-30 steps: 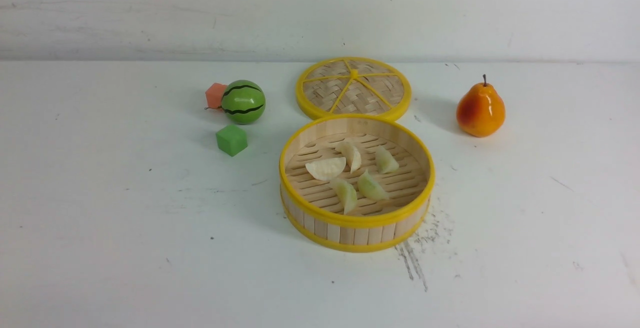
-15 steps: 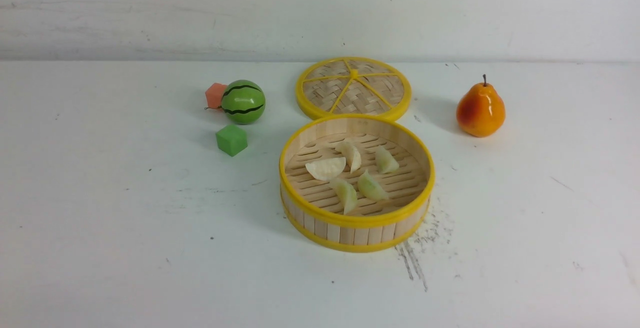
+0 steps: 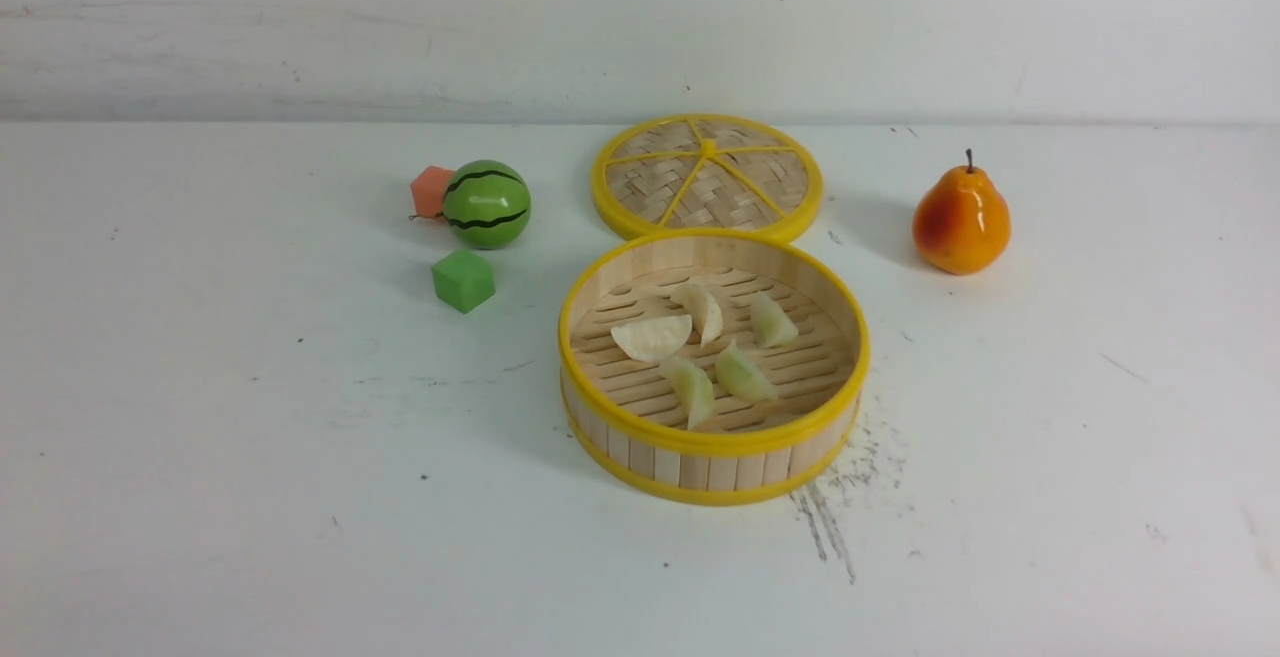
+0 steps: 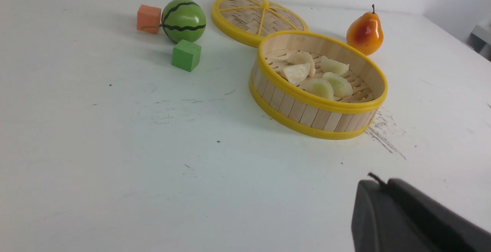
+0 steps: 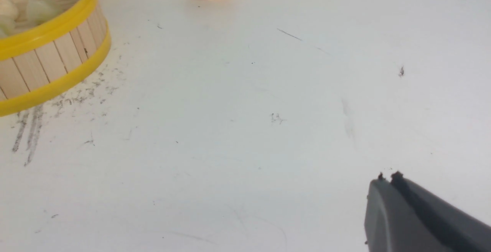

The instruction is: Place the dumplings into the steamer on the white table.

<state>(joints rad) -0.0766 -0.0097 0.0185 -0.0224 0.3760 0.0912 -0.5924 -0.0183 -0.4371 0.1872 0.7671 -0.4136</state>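
All five dumplings [image 3: 700, 352] are lying inside the steamer [image 3: 712, 442], spread over its slatted floor: a white one to the left, one just behind it, one further right, and two pale green ones nearer the front rim. The steamer is sitting on the counter [image 3: 200, 437], just in front of its woven lid [image 3: 707, 177], which is lying flat and looks to be touching or nearly touching the steamer's far rim. Dark scuff marks are showing on the counter by the steamer's front right.

To the left, a green cube [image 3: 463, 280] is resting in front of a striped green ball [image 3: 486, 204], with an orange-red block [image 3: 431, 191] just behind the ball. A pear [image 3: 960, 220] is standing upright well to the right.

No arm is showing in the front view. The left tool [image 4: 378, 185] and right tool [image 5: 387, 179] are each appearing only as a dark tip above bare counter, well apart from the steamer; both tips look pressed together, gripping nothing.
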